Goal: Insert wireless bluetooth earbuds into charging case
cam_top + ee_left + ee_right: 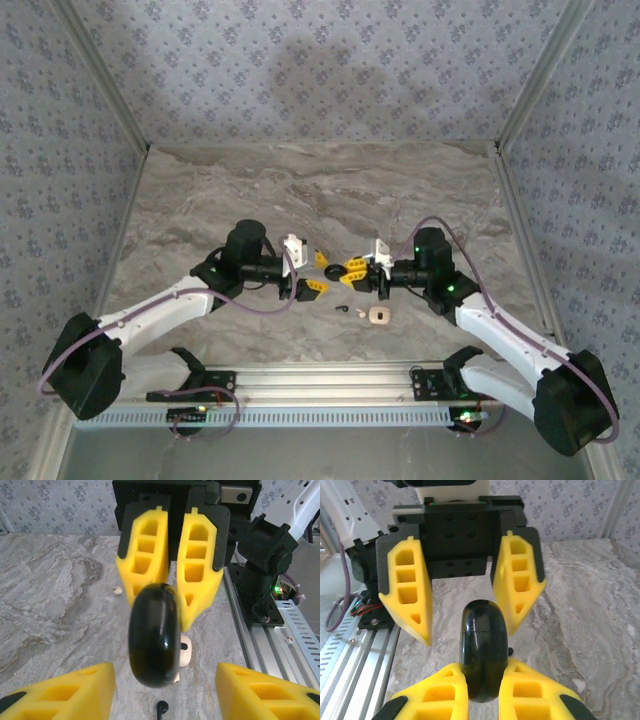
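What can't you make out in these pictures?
- Charging case: left wrist view, mostly hidden behind the black oval object.
- Earbud: left wrist view, cut off by the bottom edge; top external view, too small for detail.
- Case's markings: top external view, too small to read.

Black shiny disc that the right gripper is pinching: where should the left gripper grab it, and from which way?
Probably the free half of the black disc that sticks out past the right gripper. It stands on edge with its flat faces sideways, so the open left gripper, facing it head-on, could come straight forward and close on those two faces.
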You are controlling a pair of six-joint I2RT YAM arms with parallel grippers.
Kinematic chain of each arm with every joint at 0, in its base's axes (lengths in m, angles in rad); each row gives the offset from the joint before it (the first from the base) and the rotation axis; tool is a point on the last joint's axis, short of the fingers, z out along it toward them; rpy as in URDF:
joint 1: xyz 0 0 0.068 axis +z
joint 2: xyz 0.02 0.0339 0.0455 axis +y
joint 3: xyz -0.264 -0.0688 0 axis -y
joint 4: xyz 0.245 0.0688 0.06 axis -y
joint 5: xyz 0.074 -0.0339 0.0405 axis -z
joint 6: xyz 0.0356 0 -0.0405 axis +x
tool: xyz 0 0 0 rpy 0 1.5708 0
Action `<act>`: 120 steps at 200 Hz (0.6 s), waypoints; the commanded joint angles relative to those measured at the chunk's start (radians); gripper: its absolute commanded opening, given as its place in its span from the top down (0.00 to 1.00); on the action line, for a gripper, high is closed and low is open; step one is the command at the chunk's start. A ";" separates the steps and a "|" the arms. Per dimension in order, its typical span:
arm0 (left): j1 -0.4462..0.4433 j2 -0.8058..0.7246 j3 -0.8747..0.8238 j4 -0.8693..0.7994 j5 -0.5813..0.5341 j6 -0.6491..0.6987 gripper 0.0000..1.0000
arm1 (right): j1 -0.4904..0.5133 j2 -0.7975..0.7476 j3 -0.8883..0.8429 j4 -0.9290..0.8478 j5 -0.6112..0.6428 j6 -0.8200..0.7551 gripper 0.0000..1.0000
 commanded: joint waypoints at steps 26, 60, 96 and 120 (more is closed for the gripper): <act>-0.007 -0.005 0.044 0.018 -0.034 -0.004 0.46 | 0.021 0.025 0.056 -0.054 -0.075 -0.057 0.86; -0.001 -0.044 0.020 0.015 -0.131 0.007 0.48 | 0.021 0.019 0.060 -0.101 -0.083 -0.089 0.86; 0.028 -0.102 -0.022 0.070 -0.179 -0.020 0.49 | 0.022 0.011 0.054 -0.132 -0.084 -0.103 0.86; 0.035 -0.113 -0.025 0.072 -0.180 -0.022 0.48 | 0.019 0.008 0.050 -0.137 -0.073 -0.102 0.87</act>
